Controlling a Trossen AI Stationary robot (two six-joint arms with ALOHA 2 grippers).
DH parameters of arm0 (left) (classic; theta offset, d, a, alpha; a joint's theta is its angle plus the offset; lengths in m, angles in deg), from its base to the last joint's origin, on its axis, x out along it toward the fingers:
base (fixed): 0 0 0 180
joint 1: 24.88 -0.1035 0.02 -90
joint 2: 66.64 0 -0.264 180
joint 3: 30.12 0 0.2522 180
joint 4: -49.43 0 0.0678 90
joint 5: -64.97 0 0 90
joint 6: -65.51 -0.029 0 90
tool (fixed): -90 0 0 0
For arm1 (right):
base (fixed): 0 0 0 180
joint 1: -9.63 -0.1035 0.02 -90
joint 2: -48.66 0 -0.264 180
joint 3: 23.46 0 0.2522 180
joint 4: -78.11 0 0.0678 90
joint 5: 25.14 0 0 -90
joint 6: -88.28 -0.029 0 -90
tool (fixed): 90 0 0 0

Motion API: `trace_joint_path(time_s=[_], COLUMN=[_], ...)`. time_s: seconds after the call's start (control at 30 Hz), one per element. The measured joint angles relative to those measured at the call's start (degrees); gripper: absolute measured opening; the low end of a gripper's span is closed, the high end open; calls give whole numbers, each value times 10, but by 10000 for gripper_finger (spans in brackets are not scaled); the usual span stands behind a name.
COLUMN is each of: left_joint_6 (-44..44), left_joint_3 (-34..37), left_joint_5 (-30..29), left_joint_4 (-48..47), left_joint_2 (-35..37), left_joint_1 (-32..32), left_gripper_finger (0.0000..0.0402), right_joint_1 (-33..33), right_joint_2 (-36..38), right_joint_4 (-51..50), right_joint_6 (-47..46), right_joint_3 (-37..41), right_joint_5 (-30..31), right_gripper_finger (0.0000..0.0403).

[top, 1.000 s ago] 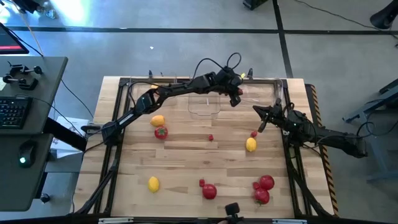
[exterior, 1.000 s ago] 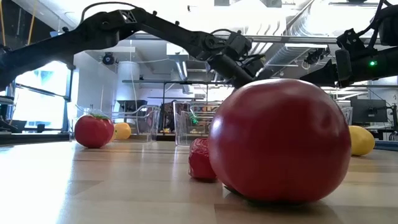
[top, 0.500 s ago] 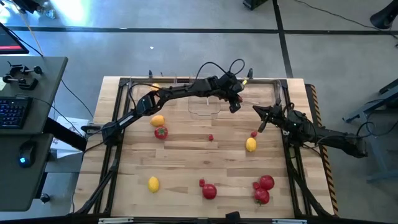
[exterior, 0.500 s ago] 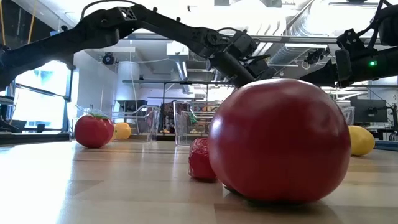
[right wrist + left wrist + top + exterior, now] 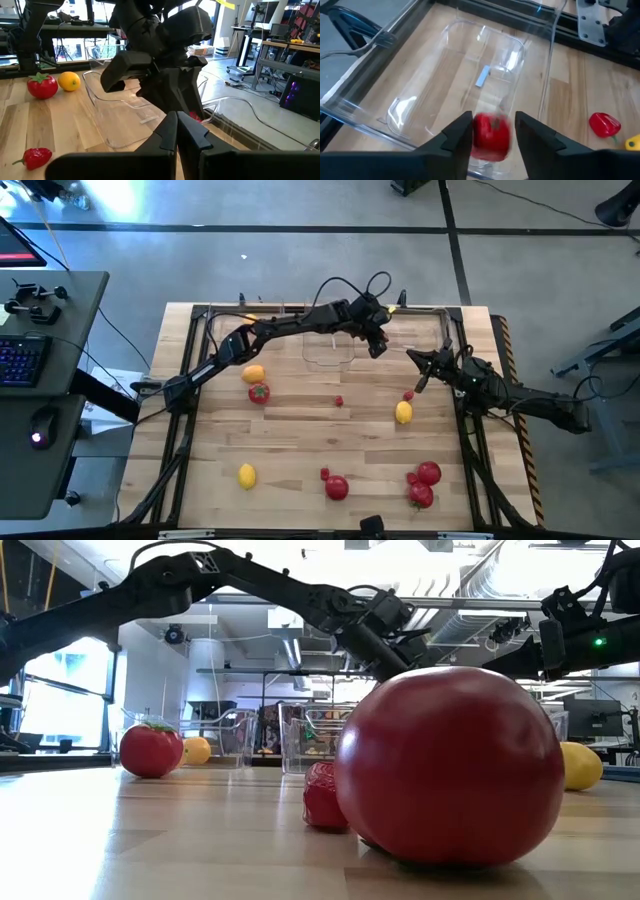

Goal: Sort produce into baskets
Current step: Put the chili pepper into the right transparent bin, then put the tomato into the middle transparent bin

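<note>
The left hand (image 5: 377, 340) is reached over the far side of the worktop (image 5: 300, 445), above a clear bin (image 5: 465, 85). In the left wrist view a blurred red fruit (image 5: 491, 136) is seen between its fingers (image 5: 457, 137), which stand slightly parted; whether the fruit is gripped or already loose cannot be told. The bins are hard to make out from above, showing only as faint outlines. The right hand (image 5: 415, 383) is parked near the right edge with fingers closed on nothing. Loose produce is spread over the worktop: lemons (image 5: 254, 374), a green-topped red fruit (image 5: 259, 392), small red berries (image 5: 339, 401), and round red fruits (image 5: 336, 487) near the front. In the low view part of the scene is blocked by a big red fruit (image 5: 450, 765).
</note>
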Motion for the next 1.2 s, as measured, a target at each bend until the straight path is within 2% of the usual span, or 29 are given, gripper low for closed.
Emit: trace_joint_path(time_s=[0.23, 0.37, 0.47, 0.67, 0.73, 0.9, 1.1, 1.2], left_joint_6=[-12, -37, -65, -101, -101, -102, -93, -81], left_joint_3=[0, 0, 1, -1, 1, 11, 12, 36], left_joint_5=[6, 10, 10, 10, 7, -35, -38, -38], left_joint_4=[0, -1, -3, 20, 30, 85, 128, 208], left_joint_2=[0, 0, 8, 26, 27, 35, 32, 29], left_joint_1=[0, 0, 2, 14, 18, 30, 41, 50], left_gripper_finger=[180, 179, 149, 34, 9, 17, 3, 1], right_joint_1=[0, 0, 0, 0, 0, 0, 0, 0], right_joint_2=[0, 0, 0, 0, 0, 0, 0, 0], right_joint_4=[0, 0, 0, 0, 0, 0, 0, 0], right_joint_6=[0, 0, 0, 0, 0, 0, 0, 0], right_joint_3=[0, 0, 0, 0, 0, 0, 0, 0], right_joint_5=[0, 0, 0, 0, 0, 0, 0, 0], right_gripper_finger=[0, 0, 0, 0, 0, 0, 0, 0])
